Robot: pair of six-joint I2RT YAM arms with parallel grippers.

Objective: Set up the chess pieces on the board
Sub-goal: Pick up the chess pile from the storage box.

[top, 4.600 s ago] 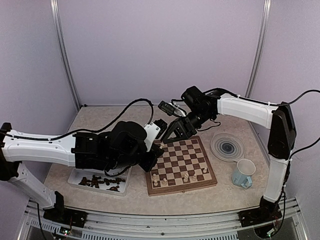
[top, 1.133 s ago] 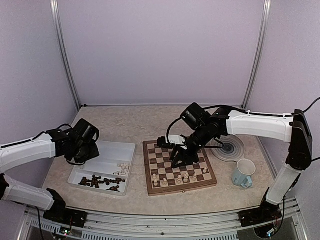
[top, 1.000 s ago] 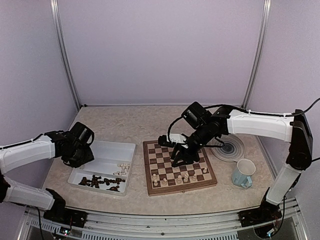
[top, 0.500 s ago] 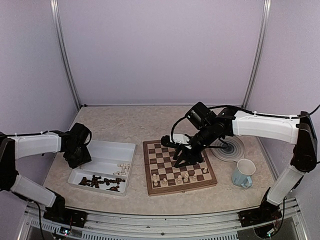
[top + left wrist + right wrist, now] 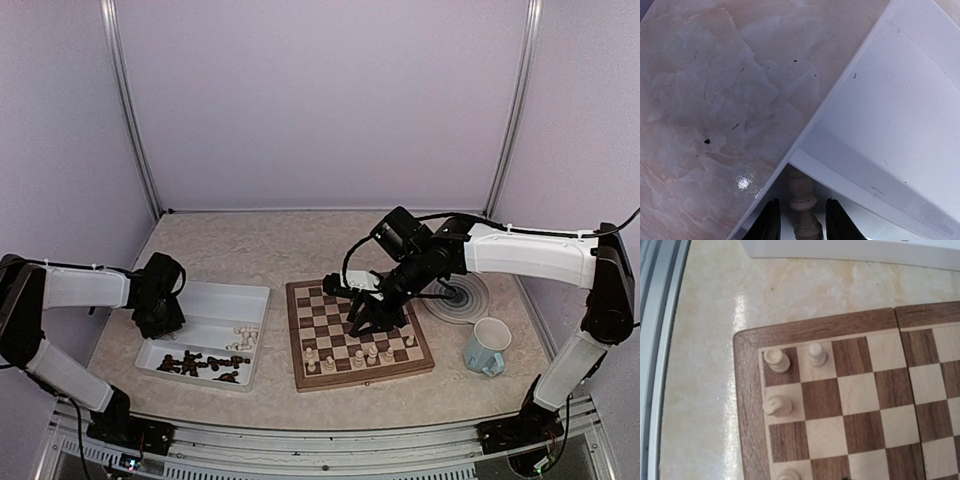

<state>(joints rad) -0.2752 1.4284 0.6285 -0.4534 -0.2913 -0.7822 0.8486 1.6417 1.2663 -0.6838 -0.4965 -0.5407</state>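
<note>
Where the table is closest, dark chess pieces point(image 5: 190, 362) lie in the white tray's point(image 5: 215, 310) near end, and cream chess pieces point(image 5: 358, 357) stand on the board's point(image 5: 747, 405) near row. Farther back, the left claw point(image 5: 160, 322) sits at the tray's left edge with a cream piece point(image 5: 801, 187) between its fingers; I cannot tell if it squeezes. The right claw point(image 5: 365, 318) hangs over the board's middle; its fingers are partly apart.

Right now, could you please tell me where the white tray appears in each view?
Top external: white tray, left of the board.
Left wrist: fills the right side.
Right wrist: strip along the top edge.
Shared landmark: the marbled tabletop.
</note>
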